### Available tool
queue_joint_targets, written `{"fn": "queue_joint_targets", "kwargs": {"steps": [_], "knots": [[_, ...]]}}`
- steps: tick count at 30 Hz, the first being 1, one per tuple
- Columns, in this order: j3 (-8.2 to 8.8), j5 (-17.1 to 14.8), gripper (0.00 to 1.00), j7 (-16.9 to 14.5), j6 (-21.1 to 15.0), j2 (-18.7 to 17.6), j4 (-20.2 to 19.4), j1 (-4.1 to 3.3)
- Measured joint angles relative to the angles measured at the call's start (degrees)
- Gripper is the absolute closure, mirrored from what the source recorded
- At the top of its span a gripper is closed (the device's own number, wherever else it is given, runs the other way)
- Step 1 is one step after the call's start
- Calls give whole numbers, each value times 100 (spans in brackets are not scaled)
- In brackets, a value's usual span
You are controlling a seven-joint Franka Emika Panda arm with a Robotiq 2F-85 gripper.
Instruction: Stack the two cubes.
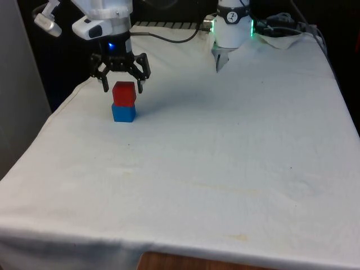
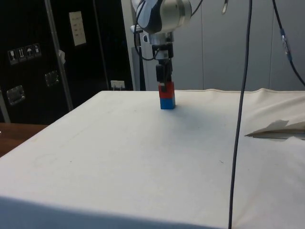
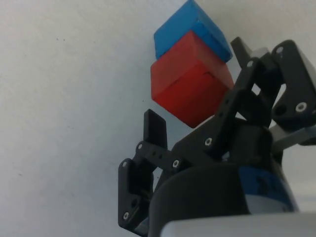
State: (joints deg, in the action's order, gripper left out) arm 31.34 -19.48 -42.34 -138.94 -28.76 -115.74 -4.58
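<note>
Front view: red cube [image 1: 124,93] sits on top of blue cube [image 1: 123,112], stack upright, edges roughly lined up. Stack is on the white cloth [image 1: 225,157] at the far part of the table, toward the front view's left, near the cloth's left edge. Gripper [image 1: 121,84] hangs right above the stack, fingers spread wide, one tip each side of the red cube's top, gap visible on both sides, nothing gripped. White arm [image 1: 104,14] goes up from the gripper. Black cable [image 1: 169,38] runs along the far edge of the table.

Side view: same stack, red cube [image 2: 167,87] on blue cube [image 2: 167,102], blue one flat on the cloth [image 2: 143,157]. Gripper [image 2: 163,86] comes straight down from the arm [image 2: 164,12]; one dark finger overlaps the red cube's near face, so contact can't be judged from here. Dark cabinets [image 2: 47,52] behind on the left. Thin black cable [image 2: 243,109] hangs down in front on the right. Crumpled fold of cloth [image 2: 279,129] at the right side.

Wrist view: red cube [image 3: 190,81] stacked on blue cube [image 3: 192,29], red turned very slightly against the blue. Gripper [image 3: 205,86] open, its fingers [image 3: 154,131] either side of the red cube; the one marked stands apart from it, the other side is partly hidden. Cube is not gripped. White cloth [image 3: 69,98] all round.
</note>
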Motion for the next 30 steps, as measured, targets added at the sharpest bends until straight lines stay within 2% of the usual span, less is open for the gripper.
{"fn": "queue_joint_targets", "kwargs": {"steps": [5, 10, 30], "knots": [[17, 11, 0, 0, 69, 69, 57, 0], [57, 115, 0, 17, 286, 332, 74, -6], [126, 350, 0, 86, 791, 957, 223, -6]]}}
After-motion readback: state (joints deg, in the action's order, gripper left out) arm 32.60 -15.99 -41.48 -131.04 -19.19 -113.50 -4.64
